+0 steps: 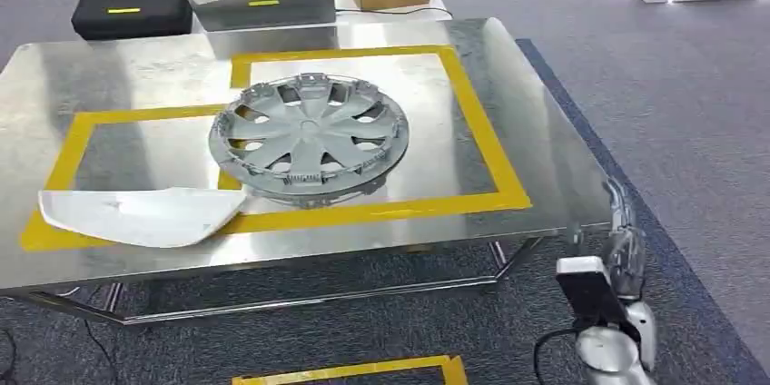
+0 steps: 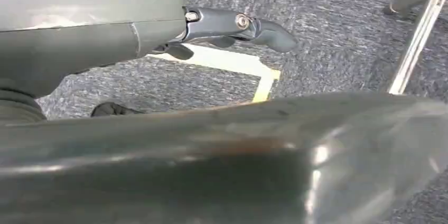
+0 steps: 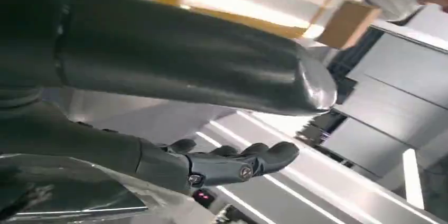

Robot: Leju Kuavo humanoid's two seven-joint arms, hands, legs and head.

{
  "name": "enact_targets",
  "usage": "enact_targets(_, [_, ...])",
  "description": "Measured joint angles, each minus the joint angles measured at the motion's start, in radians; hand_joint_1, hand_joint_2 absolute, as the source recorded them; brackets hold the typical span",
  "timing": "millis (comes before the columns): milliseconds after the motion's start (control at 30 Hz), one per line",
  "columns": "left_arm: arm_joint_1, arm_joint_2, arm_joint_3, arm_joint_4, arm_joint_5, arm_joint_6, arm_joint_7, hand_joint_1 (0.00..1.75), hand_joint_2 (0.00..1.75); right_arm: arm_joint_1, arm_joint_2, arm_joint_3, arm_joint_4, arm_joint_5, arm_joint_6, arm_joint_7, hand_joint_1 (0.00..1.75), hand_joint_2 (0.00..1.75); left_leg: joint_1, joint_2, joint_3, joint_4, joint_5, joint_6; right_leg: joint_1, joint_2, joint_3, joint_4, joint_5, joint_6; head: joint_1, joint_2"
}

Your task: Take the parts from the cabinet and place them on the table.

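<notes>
With the grey wheel cover (image 1: 309, 137) and the white panel (image 1: 141, 214) already lying on the steel worktop (image 1: 536, 131) inside the yellow tape, both the left hand (image 2: 232, 26) and right hand (image 3: 232, 163) hang empty, fingers apart, so the next move is likely back to the cabinet.

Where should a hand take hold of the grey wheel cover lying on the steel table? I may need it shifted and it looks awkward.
Probably at the outer rim, on the near edge. The wheel cover lies flat on the table as a broad, shallow disc, too wide to span. Its near rim faces the robot with bare table in front. The white panel lies at its near left, so coming in from the near right looks freer.
</notes>
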Motion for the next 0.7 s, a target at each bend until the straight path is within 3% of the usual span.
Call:
enact_targets(33, [0.001,0.001,0.009,-0.001,-0.003,0.006,0.003,0.00,0.00,0.036,0.004,-0.009,-0.002,-0.008,-0.010,0.003,0.00,0.00,-0.001,0.000,0.000,0.000,0.000,0.000,0.000,0.000,-0.022,0.057,-0.018,0.002,0.000,0.000])
enact_targets(67, [0.003,0.002,0.015,-0.002,-0.010,0.013,0.009,0.00,0.00,0.069,0.010,-0.020,-0.001,-0.019,-0.016,0.005,0.00,0.00,-0.001,-0.001,0.000,0.001,0.000,0.000,0.000,0.000,-0.023,0.068,-0.010,0.003,0.000,0.000])
enact_targets(100, [0.006,0.003,0.022,-0.003,-0.012,0.014,0.012,0.00,0.00,0.097,0.018,-0.032,0.002,-0.032,-0.019,-0.003,0.00,0.00,-0.001,-0.001,0.000,0.002,-0.001,-0.001,-0.001,-0.001,-0.001,0.036,0.017,0.003,0.001,0.000])
enact_targets(167, [0.014,0.002,0.039,-0.011,-0.022,0.014,0.017,0.00,0.00,0.142,0.045,-0.068,0.017,-0.070,-0.024,-0.018,0.00,0.00,0.001,-0.002,0.000,0.010,-0.006,-0.009,-0.004,-0.003,0.101,-0.141,0.096,0.002,0.000,0.000])
enact_targets(200, [0.016,0.001,0.048,-0.017,-0.029,0.014,0.018,0.00,0.00,0.154,0.066,-0.093,0.035,-0.088,-0.018,-0.031,0.00,0.00,0.001,-0.001,-0.001,0.017,-0.012,-0.017,-0.005,-0.005,0.143,-0.218,0.089,0.001,0.001,0.000])
enact_targets(233, [0.017,0.000,0.056,-0.022,-0.035,0.013,0.019,0.00,0.00,0.163,0.085,-0.115,0.054,-0.109,0.003,-0.041,0.00,0.00,-0.003,-0.002,-0.008,0.023,-0.017,-0.023,0.003,0.000,0.168,-0.223,0.085,-0.006,0.002,0.000])
enact_targets(300, [0.018,-0.006,0.081,-0.033,-0.052,0.008,0.019,0.00,0.00,0.177,0.152,-0.206,0.099,-0.149,0.075,-0.061,0.00,0.00,-0.006,-0.002,-0.006,0.032,-0.017,-0.027,0.001,0.001,0.163,-0.226,0.081,-0.019,-0.001,0.000])
enact_targets(367, [0.019,-0.011,0.102,-0.042,-0.066,0.006,0.019,0.00,0.00,0.176,0.217,-0.309,0.154,-0.135,0.104,-0.055,0.00,0.00,-0.005,-0.004,-0.009,0.036,-0.019,-0.034,-0.005,-0.002,0.157,-0.226,0.086,-0.029,0.000,0.000])
enact_targets(400, [0.020,-0.014,0.113,-0.046,-0.076,0.004,0.019,0.00,0.00,0.170,0.243,-0.361,0.194,-0.118,0.105,-0.051,0.00,0.00,-0.003,-0.001,-0.014,0.050,-0.041,-0.042,-0.006,-0.005,0.155,-0.228,0.089,-0.036,-0.002,0.000])
enact_targets(433, [0.019,-0.017,0.123,-0.049,-0.085,0.002,0.018,0.00,0.00,0.163,0.261,-0.408,0.240,-0.102,0.114,-0.052,0.00,0.00,-0.002,0.001,-0.029,0.095,-0.084,-0.049,-0.006,-0.006,0.151,-0.228,0.093,-0.042,-0.007,0.000])
enact_targets(500, [0.017,-0.019,0.143,-0.053,-0.105,-0.005,0.018,0.00,0.00,0.136,0.291,-0.511,0.367,-0.055,0.155,-0.060,0.00,0.00,0.004,0.001,-0.084,0.249,-0.177,-0.057,-0.003,-0.011,0.137,-0.227,0.101,-0.050,-0.009,0.000])
enact_targets(533, [0.016,-0.020,0.154,-0.053,-0.114,-0.012,0.017,0.00,0.00,0.123,0.300,-0.565,0.434,-0.020,0.169,-0.080,0.00,0.00,0.005,0.001,-0.102,0.311,-0.203,-0.059,-0.002,-0.014,0.131,-0.227,0.106,-0.050,-0.010,0.000])
enact_targets(567, [0.015,-0.021,0.163,-0.054,-0.122,-0.019,0.013,0.00,0.00,0.113,0.301,-0.608,0.494,0.027,0.179,-0.091,0.00,0.00,0.006,0.001,-0.100,0.327,-0.200,-0.060,-0.002,-0.017,0.125,-0.227,0.110,-0.050,-0.010,0.000])
enact_targets(600, [0.014,-0.022,0.172,-0.055,-0.127,-0.024,0.008,0.00,0.00,0.100,0.301,-0.655,0.553,0.069,0.180,-0.087,0.00,0.00,0.007,0.001,-0.079,0.302,-0.176,-0.059,-0.002,-0.019,0.120,-0.227,0.116,-0.049,-0.010,0.000])
enact_targets(667, [0.009,-0.022,0.192,-0.057,-0.137,-0.032,-0.001,0.00,0.00,0.074,0.301,-0.751,0.681,0.149,0.176,-0.069,0.00,0.00,0.009,0.001,0.015,0.139,-0.090,-0.056,-0.003,-0.020,0.108,-0.226,0.128,-0.045,-0.010,0.000])
enact_targets(700, [0.004,-0.022,0.199,-0.057,-0.142,-0.034,-0.002,0.00,0.00,0.058,0.301,-0.788,0.744,0.177,0.173,-0.064,0.00,0.00,0.010,0.001,0.071,0.043,-0.063,-0.054,-0.002,-0.020,0.104,-0.226,0.136,-0.041,-0.010,0.000])
